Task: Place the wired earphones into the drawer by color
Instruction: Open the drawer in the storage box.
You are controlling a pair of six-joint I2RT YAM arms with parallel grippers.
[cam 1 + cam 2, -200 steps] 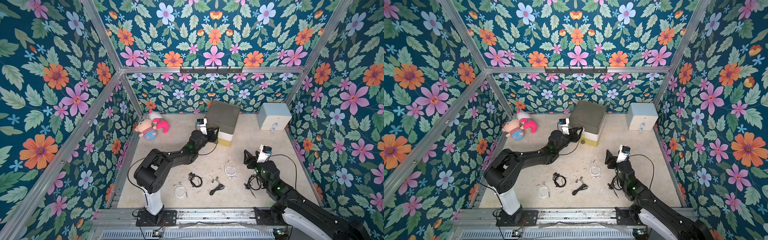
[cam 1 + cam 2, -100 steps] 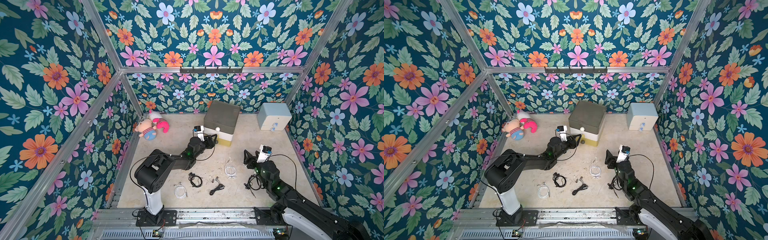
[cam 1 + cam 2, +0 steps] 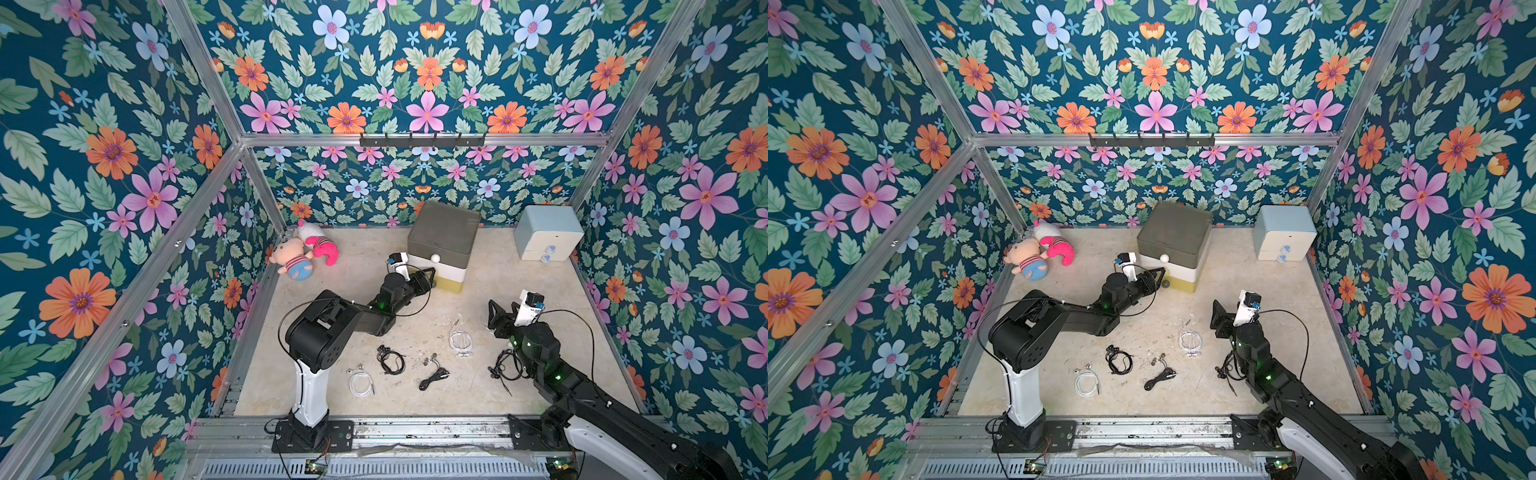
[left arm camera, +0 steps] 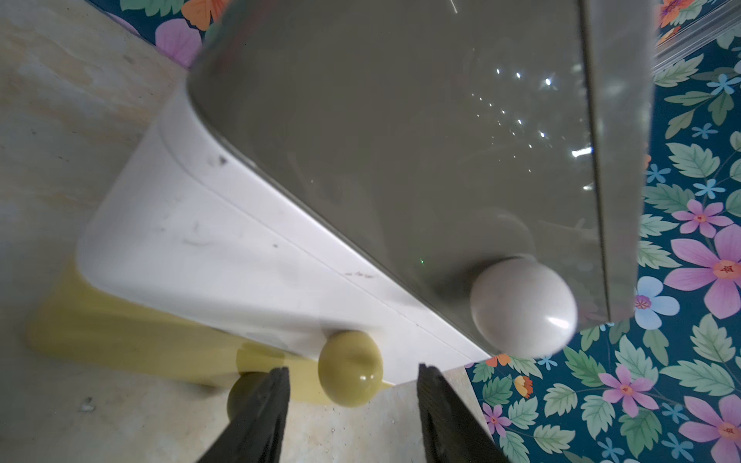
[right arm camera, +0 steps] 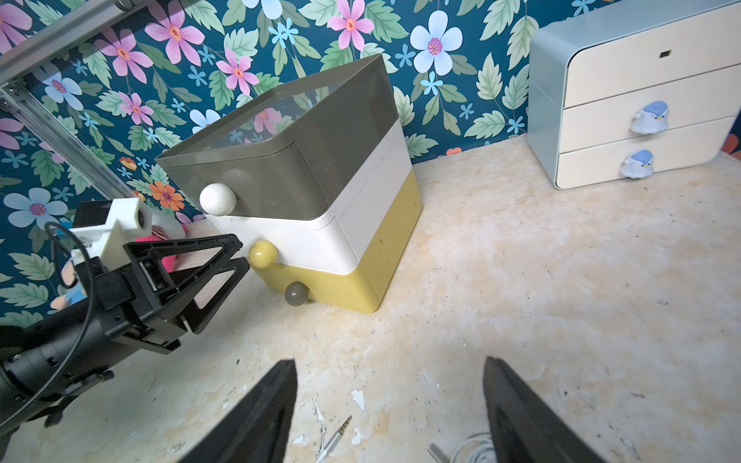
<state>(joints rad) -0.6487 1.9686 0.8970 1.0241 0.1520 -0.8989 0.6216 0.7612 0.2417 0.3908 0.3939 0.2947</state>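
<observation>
The drawer (image 3: 441, 245) stands at the back middle, with a grey, a white and a yellow tier, each with a ball knob. My left gripper (image 3: 430, 276) is open just in front of it. In the left wrist view its jaws stand either side of the white tier's yellow knob (image 4: 351, 368), not touching it. My right gripper (image 3: 493, 316) hangs open and empty over the floor. Wired earphones lie in front: white bundles (image 3: 460, 341) (image 3: 360, 382), black bundles (image 3: 390, 359) (image 3: 434, 374), and a black one (image 3: 505, 370) partly under my right arm.
A pale blue-and-white cabinet (image 3: 546, 239) sits at the back right. Two plush toys (image 3: 305, 253) lie at the back left. Flowered walls with aluminium posts close in three sides. My left arm (image 5: 80, 320) stretches across the floor left of the drawer.
My left gripper has drawn back and down from the grey tier's front, so the white knob now shows. It then stayed almost still. The right arm has not moved.
</observation>
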